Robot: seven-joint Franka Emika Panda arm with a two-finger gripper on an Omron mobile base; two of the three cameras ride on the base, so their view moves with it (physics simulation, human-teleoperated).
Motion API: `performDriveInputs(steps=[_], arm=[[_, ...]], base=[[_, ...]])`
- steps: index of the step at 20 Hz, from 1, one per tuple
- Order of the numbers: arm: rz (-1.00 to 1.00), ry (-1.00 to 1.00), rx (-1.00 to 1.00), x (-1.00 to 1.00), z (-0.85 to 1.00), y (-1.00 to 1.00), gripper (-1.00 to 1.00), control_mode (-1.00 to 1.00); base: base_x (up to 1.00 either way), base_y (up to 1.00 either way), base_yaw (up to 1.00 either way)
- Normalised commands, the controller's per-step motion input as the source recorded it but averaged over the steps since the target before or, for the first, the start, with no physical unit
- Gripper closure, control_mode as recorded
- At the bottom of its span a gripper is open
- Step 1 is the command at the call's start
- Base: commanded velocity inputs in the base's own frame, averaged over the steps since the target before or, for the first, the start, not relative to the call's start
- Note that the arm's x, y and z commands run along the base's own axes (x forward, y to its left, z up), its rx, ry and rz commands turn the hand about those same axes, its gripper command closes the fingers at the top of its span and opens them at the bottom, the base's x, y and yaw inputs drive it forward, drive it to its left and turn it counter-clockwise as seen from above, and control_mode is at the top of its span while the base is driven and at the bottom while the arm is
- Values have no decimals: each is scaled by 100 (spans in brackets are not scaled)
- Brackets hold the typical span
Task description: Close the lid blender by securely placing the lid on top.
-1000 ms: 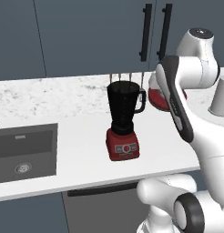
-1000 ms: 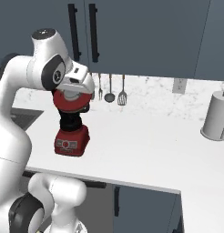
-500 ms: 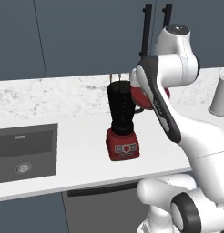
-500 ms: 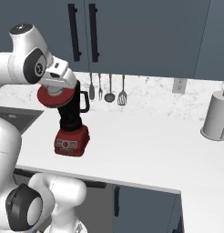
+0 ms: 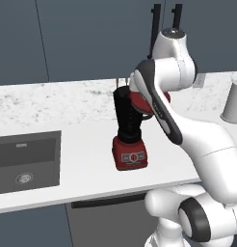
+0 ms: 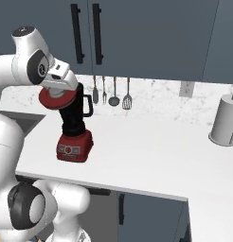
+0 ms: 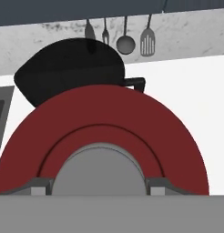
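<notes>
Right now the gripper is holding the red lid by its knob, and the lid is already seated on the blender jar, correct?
Not seated. The gripper does hold the lid by its knob, but the right base view shows the lid beside the mouth of the blender, off to one side, not yet on it.

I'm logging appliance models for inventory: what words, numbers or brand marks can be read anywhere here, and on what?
None can be read.
Red square base of the black blender: buttons with pale marks, too small and blurred to read.
Flat red lid in the gripper: no lettering.
</notes>
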Motion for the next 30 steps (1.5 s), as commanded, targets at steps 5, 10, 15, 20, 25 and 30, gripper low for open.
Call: performDriveInputs(steps=[5,10,15,20,25,30], arm=[[0,0,0,33,0,5,100,-100],[0,0,0,35,4,0,100,-100],[0,0,0,36,3,0,100,-100],[0,0,0,36,7,6,100,-100],[0,0,0,30,15,18,100,-100],[0,0,0,21,5,25,100,-100]], base=[[0,0,0],[0,0,0],[0,0,0],[0,0,0],[0,0,0],[0,0,0]])
